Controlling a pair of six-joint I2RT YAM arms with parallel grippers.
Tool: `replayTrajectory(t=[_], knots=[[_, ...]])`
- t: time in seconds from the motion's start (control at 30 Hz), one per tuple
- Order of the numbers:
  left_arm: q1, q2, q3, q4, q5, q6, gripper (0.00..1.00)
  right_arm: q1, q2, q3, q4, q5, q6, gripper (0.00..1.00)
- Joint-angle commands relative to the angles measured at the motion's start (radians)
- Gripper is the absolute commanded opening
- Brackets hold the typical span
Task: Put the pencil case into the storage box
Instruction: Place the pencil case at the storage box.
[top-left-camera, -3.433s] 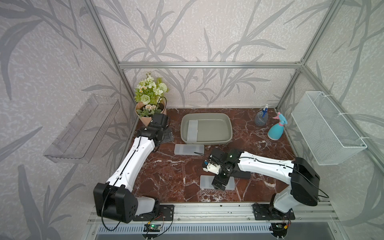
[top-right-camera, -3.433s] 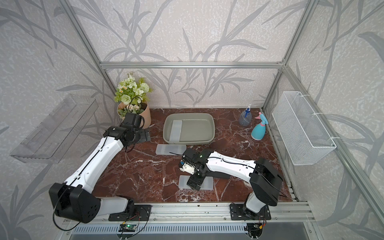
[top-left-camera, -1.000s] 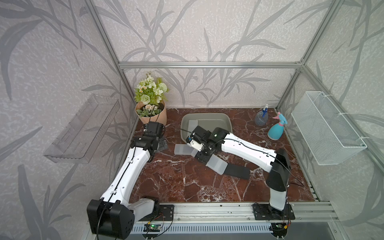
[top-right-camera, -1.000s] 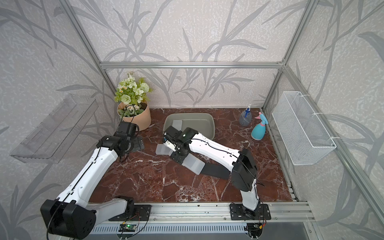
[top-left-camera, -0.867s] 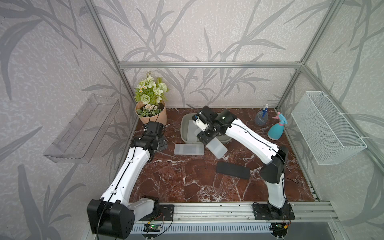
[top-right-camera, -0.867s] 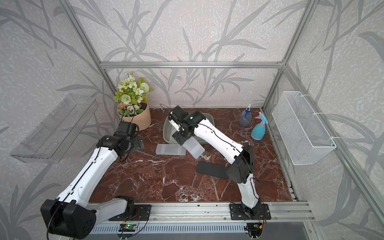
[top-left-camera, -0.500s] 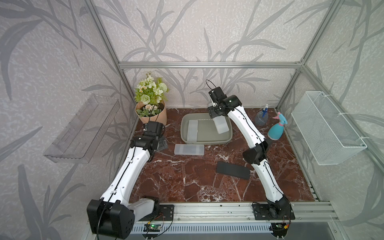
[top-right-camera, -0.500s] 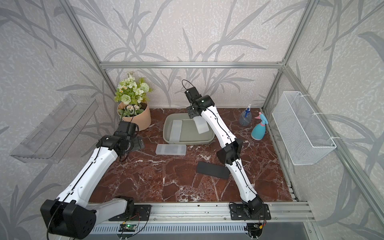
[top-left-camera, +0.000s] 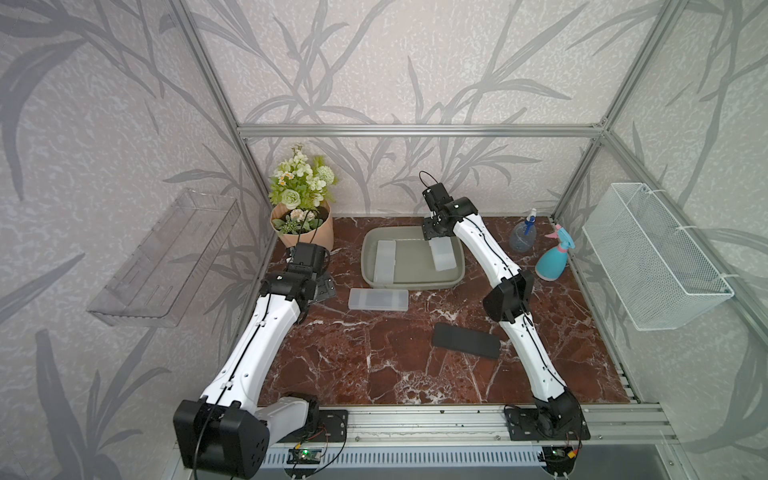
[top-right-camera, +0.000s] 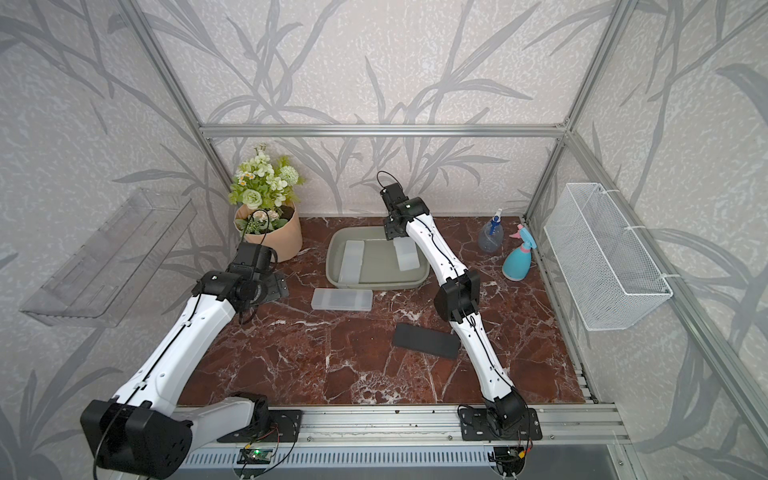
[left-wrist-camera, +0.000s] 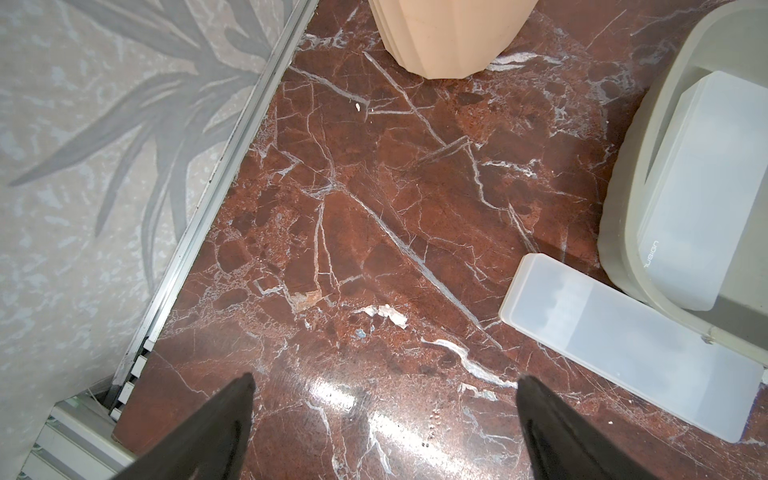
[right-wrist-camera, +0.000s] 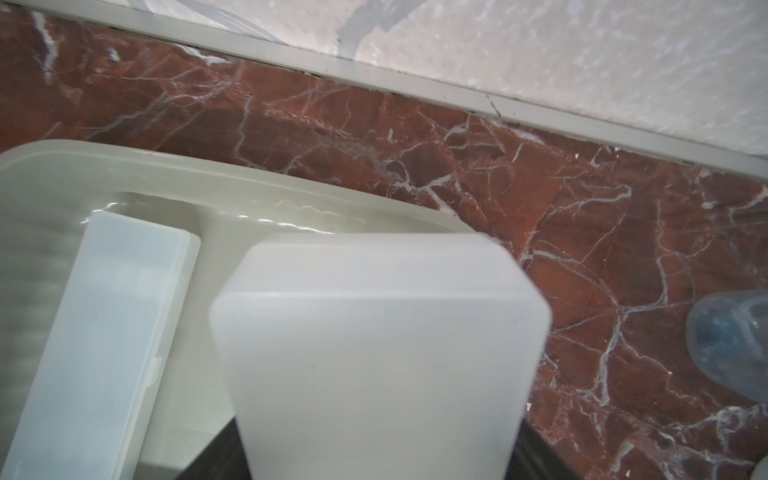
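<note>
Nearest, right of centre, a black case (top-left-camera: 465, 341) lay flat on the table (top-left-camera: 374, 374). Farther in, a frosted case (top-left-camera: 378, 299) lay flat just before the near rim of the box (top-left-camera: 415, 284). To the left, near the pot (top-left-camera: 305, 232), the left gripper (top-left-camera: 323, 287) hung over bare table with its jaws spread wide and nothing between them.

At the far centre the box held a stored case (top-left-camera: 384, 261) lying lengthwise in its left half. Over the box's far right edge the right gripper (top-left-camera: 433, 235) was clamped on the far end of a held case (top-left-camera: 443, 254), which sloped down into the right half. Whether its near end touched the box floor could not be told.

These cases looked like thin hard plastic – probably light and stiff, and smooth enough to slip. Gripped at one end, as the held case was, it would likely pivot or slide in the pads, so a low, gentle release seemed wise. The two on the table lay low and flat. The best hold would probably be across the narrow width, near the middle, with fingers straddling the long edges – a firm pinch, since the lid might flex.
</note>
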Motion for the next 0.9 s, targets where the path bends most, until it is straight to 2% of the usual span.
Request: replayTrajectory(t=[0.0,0.4,0.87], knots=[[0.004,0.005,0.041,0.000,0.002,-0.011,1.00,-0.013,0.037,0.012,-0.002,-0.038,0.046,0.65],[0.004,0.026,0.052,0.000,-0.009,-0.013,1.00,-0.034,0.131,0.003,-0.025,-0.123,0.105,0.67],[0.006,0.052,0.056,0.014,-0.004,-0.029,1.00,-0.072,0.190,-0.002,-0.035,-0.118,0.122,0.75]])
